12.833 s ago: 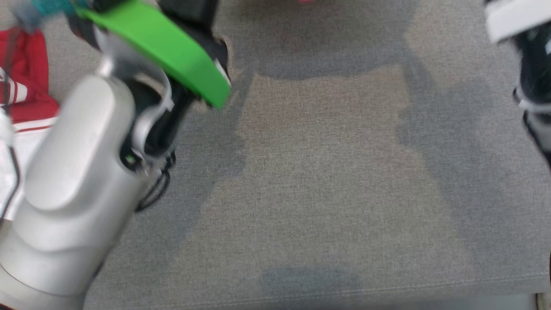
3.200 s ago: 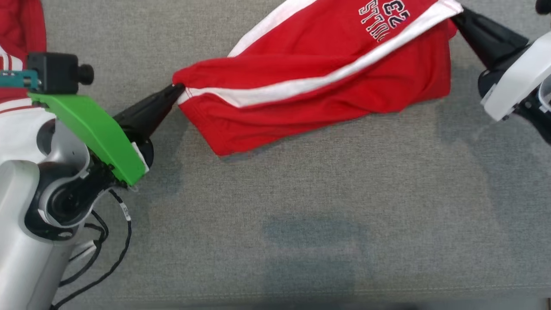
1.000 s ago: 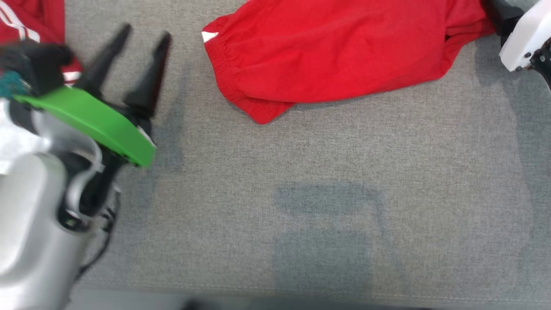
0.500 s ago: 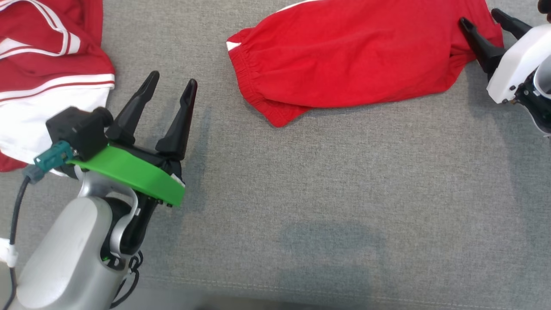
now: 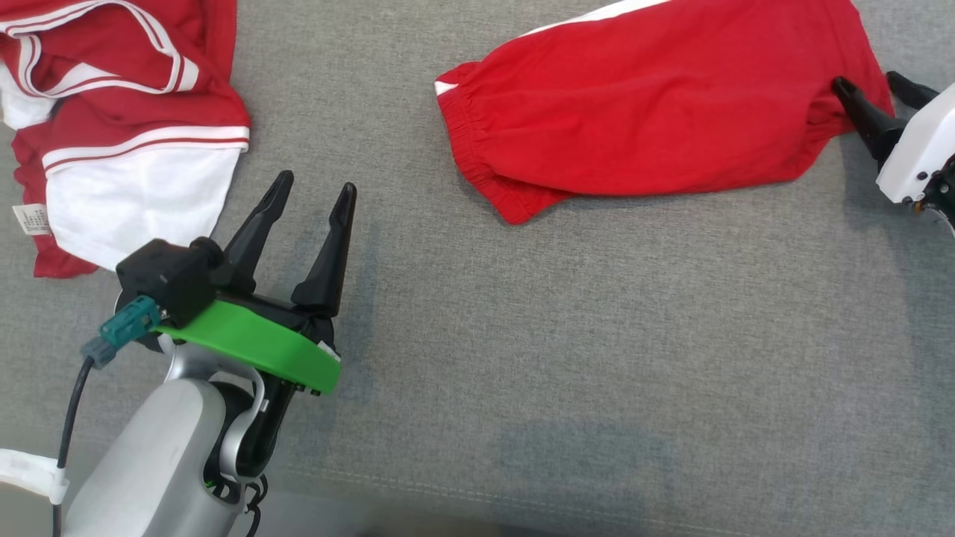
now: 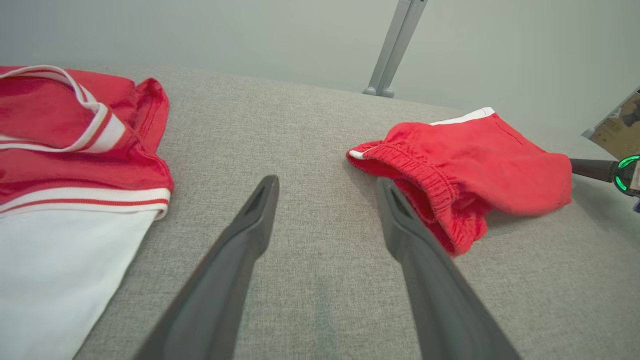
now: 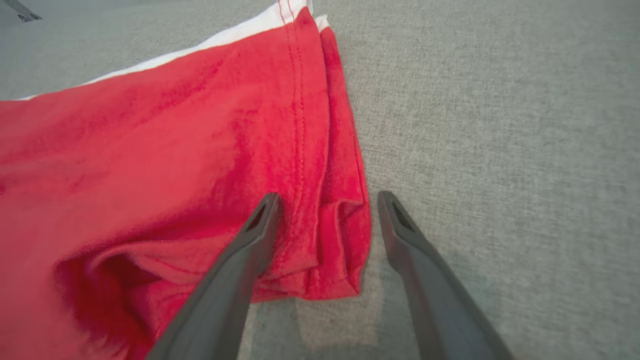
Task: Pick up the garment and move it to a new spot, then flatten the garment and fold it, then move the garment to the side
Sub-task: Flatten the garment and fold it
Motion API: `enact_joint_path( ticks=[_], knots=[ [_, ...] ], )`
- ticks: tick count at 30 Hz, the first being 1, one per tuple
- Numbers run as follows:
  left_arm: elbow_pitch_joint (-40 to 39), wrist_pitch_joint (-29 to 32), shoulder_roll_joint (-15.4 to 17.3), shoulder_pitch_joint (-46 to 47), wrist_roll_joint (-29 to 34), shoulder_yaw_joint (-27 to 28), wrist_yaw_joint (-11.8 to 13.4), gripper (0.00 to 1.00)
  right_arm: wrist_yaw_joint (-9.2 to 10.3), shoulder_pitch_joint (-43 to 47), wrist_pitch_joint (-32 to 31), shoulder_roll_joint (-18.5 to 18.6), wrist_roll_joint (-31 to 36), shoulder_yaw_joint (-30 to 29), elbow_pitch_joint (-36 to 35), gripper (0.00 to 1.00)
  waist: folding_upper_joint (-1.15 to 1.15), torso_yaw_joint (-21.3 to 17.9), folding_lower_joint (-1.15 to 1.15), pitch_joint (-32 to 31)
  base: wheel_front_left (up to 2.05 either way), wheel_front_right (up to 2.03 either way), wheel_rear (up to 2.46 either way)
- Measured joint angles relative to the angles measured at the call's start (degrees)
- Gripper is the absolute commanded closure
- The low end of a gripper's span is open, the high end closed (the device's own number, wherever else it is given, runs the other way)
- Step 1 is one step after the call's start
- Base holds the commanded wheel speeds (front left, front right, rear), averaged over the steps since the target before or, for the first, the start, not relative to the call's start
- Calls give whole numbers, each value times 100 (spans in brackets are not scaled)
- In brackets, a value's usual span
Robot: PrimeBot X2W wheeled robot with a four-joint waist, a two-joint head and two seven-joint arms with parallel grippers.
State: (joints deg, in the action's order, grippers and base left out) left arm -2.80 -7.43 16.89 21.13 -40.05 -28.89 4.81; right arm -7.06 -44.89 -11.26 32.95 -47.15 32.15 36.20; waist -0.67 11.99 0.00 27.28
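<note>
Head view: the left gripper (image 5: pixel 317 183) stands released, its two long, tapered dark fingers spread in a V over bare grey upholstery (image 5: pixel 597 335), a coarse woven fabric with a stitched seam along its near edge. Nothing lies between these fingers. A curved green plastic bracket (image 5: pixel 254 347) sits behind the fingers and carries a boxy black camera (image 5: pixel 168 276) with a teal connector and a dark cable.

The garment (image 5: pixel 656 112), a pair of red knit shorts with a gathered, ribbed elastic waistband and a white side stripe, lies flat and folded over ahead and to the right of the left gripper, well apart from its fingertips. Its waistband end points toward that gripper.

The right gripper (image 5: pixel 865 78) is also released. In the right wrist view its fingers straddle the garment's hemmed corner: one finger overlies the soft, creased red cloth, the other stands over the grey weave just beside the double-stitched hem. The jaws are spread and not pinched on the cloth; whether either finger touches it cannot be told.

To the left of the left gripper lies a rumpled red-and-white jersey (image 5: pixel 134 149) with striped trim, near but apart from the fingers.
</note>
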Motion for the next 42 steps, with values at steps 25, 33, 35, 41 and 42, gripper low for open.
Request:
enact_joint_path(
  ticks=[25,33,35,41,42],
  knots=[
    [654,-254,36,-793,-136,81,26,0,4,1622,-768,-67,-2625,-1467,453,100,0,-468,0,-949,0,0,0],
    [490,-181,129,-933,-26,-78,26,0,9,1741,-560,318,-2584,-1682,51,100,0,-666,0,-1207,0,0,0],
    [420,-230,160,-933,13,-77,26,0,5,1533,-560,267,-2457,-1499,-366,100,0,-672,0,-1223,0,0,0],
    [410,-279,191,-938,149,-86,26,0,1,928,-758,-157,-1689,-516,-1507,100,0,-637,0,-1241,0,0,0],
    [407,-279,181,-938,149,-102,27,0,1,895,-806,-247,-1586,-383,-1573,100,0,-621,0,-1240,0,0,0]
  ],
)
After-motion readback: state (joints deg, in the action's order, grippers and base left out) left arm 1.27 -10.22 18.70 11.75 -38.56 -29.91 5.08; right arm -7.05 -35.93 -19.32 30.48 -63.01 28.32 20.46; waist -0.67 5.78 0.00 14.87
